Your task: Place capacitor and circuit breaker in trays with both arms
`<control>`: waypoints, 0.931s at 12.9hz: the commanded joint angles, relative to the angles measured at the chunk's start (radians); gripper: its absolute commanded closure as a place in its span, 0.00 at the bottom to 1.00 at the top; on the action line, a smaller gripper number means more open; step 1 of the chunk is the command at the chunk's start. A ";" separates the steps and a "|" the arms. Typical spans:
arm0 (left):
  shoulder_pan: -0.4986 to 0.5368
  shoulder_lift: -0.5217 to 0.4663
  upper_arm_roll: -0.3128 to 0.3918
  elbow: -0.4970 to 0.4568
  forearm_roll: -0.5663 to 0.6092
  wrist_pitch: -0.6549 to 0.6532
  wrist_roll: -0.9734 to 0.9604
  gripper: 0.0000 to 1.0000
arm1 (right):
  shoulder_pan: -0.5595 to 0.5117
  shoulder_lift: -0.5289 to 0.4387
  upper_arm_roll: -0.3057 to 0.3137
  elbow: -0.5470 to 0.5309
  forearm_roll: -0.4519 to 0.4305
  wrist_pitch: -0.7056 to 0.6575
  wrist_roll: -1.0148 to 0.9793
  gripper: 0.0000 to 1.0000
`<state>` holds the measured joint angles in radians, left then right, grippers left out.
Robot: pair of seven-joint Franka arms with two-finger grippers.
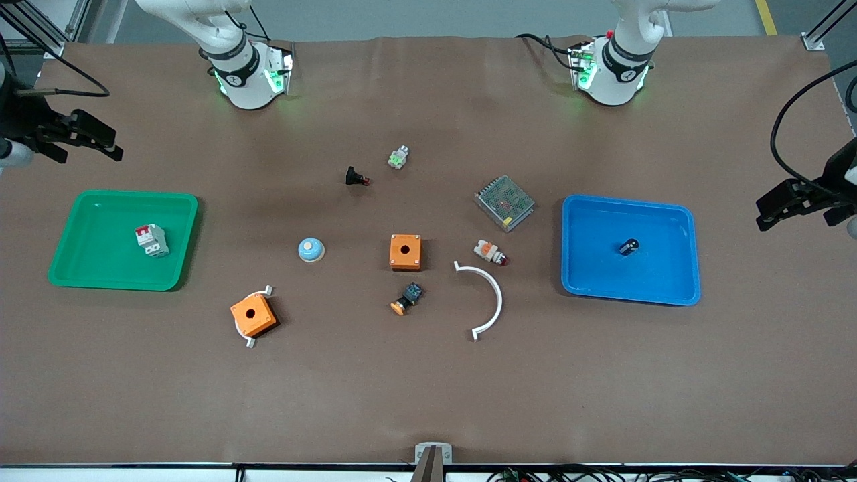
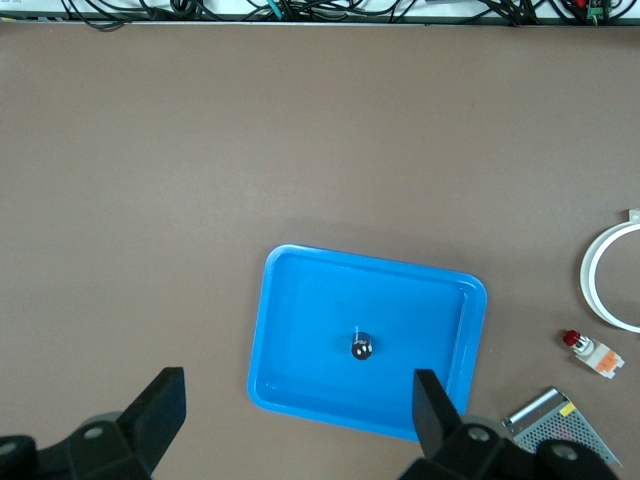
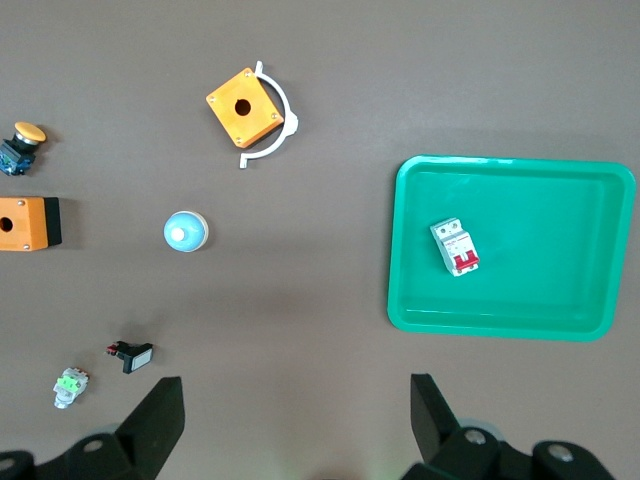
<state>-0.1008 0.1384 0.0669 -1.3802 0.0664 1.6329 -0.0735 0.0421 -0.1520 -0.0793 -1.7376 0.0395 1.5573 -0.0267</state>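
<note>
It looked like a robotics lab or test bench: a table (image 1: 428, 402) under brown sheeting, aluminium framing (image 1: 40, 30) beside one table corner, cables (image 1: 602, 474) bundled along the table's edge, and electrical parts strewn between two trays.

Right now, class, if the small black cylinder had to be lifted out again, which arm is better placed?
Left: its open pincer hangs beside the blue tray holding the black cylinder.

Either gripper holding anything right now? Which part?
Nothing held. Left gripper and right gripper are both open and empty. Capacitor lies in the blue tray, circuit breaker in the green tray.
</note>
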 commanded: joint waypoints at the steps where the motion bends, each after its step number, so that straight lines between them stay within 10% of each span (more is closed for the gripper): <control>1: 0.006 0.013 -0.002 0.098 -0.014 -0.059 0.017 0.00 | -0.010 -0.015 -0.007 0.003 0.000 -0.007 0.014 0.00; 12: 0.058 -0.220 -0.001 -0.201 -0.070 0.067 0.109 0.00 | -0.016 -0.009 -0.027 0.019 0.002 -0.011 0.002 0.00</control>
<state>-0.0439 -0.0499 0.0681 -1.5361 0.0089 1.6700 0.0194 0.0352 -0.1561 -0.1111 -1.7328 0.0394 1.5576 -0.0263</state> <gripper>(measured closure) 0.000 0.000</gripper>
